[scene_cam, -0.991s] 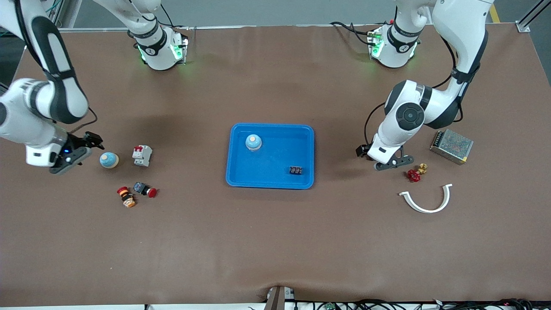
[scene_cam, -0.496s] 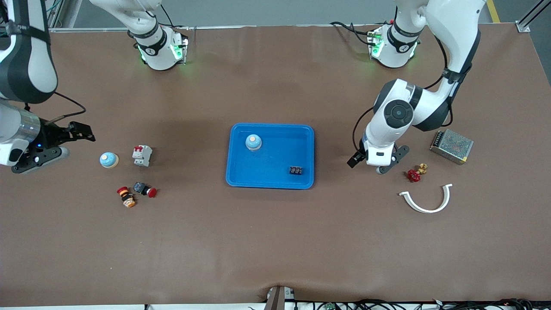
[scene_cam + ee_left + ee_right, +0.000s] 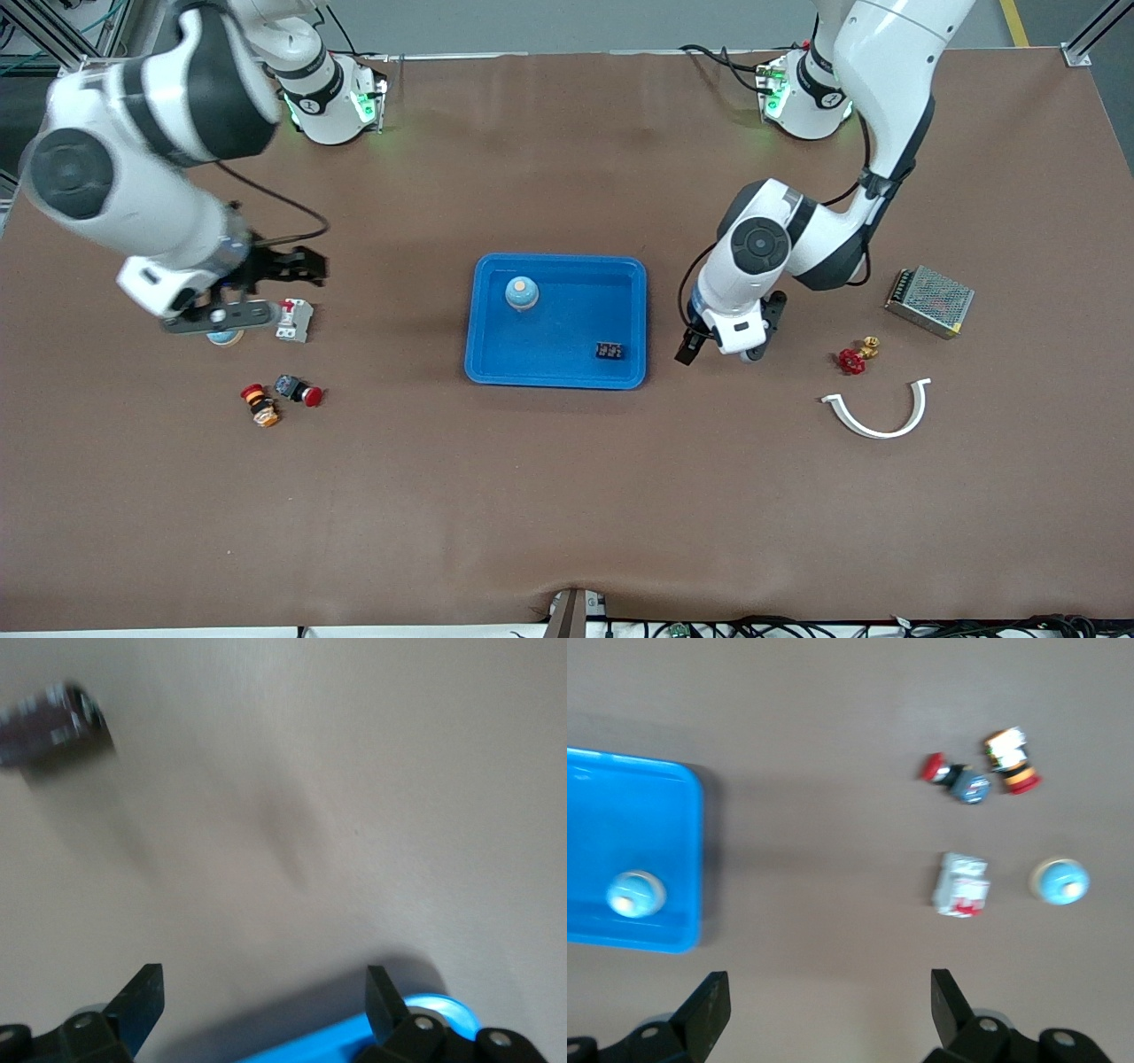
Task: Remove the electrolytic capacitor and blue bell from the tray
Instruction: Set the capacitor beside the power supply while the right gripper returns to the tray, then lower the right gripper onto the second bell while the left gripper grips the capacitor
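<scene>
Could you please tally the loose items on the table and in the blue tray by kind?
Round blue bells: 2
Red-capped push-button switches: 2
White-and-red circuit breaker: 1
Small black component: 1
Red-handled brass valve: 1
White curved clip: 1
Silver mesh power supply: 1
Total: 9

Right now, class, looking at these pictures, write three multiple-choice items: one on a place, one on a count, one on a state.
1. Where is the small black part?
A. In the blue tray
B. Beside the metal box
C. Under the white curved strip

2. How many round blue bells show?
A. One
B. Two
C. Four

3. How are the right gripper fingers?
A. Shut on a bell
B. Shut on nothing
C. Open, holding nothing

Answers:
1 A: the black part lies inside the tray, at the corner nearer the left arm's end.
2 B: one bell stands in the tray, another sits on the table beside the white switch.
3 C: the right wrist view shows both fingers apart over bare table.
</scene>
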You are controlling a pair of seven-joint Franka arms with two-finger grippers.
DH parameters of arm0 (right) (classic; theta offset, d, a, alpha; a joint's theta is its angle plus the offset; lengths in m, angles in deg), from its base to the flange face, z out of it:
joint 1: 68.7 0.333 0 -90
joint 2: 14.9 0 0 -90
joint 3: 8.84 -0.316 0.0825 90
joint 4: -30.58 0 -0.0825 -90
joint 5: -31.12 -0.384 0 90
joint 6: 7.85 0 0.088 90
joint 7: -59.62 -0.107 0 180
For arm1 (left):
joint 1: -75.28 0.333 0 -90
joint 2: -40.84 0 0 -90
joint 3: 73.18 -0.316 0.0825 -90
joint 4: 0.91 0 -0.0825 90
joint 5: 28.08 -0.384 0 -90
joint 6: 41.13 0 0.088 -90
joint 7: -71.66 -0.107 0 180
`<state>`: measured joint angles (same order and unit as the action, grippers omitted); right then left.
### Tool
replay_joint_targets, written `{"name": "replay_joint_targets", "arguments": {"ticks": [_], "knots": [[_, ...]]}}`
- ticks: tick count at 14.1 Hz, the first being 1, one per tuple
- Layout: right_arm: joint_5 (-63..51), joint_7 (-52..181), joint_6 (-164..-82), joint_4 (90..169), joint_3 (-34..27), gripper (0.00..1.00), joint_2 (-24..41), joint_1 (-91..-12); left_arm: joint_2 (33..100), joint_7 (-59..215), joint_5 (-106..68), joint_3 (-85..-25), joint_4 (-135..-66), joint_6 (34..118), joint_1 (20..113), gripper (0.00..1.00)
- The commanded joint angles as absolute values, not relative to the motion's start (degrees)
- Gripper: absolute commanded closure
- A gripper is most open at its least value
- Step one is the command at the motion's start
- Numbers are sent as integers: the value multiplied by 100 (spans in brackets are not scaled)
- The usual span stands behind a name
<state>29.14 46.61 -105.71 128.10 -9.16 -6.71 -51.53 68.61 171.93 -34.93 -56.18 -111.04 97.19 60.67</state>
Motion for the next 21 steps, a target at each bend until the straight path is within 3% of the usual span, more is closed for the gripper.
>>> {"name": "replay_joint_targets", "arguments": {"ticks": [1, 8, 12, 16, 21], "knots": [[2446, 3917, -10741, 12708, -823, 0, -593, -4761, 7063, 18149, -3467, -5622, -10691, 9703, 5867, 0], [2365, 2211, -12085, 13120, -814, 0, -339, -3558, 7441, 19689, -3511, -5648, -10032, 9694, 5516, 0], [2374, 2095, -12491, 13192, -814, 0, 30, -3258, 7862, 19980, -3520, -5683, -9662, 9686, 5243, 0], [2418, 1980, -13640, 13990, -814, 0, 154, -3029, 8126, 20156, -3669, -5964, -9504, 9686, 4821, 0], [2444, 1788, -14556, 14422, -805, 0, 513, -2687, 8250, 20183, -3669, -6044, -9442, 9686, 4698, 0]]}}
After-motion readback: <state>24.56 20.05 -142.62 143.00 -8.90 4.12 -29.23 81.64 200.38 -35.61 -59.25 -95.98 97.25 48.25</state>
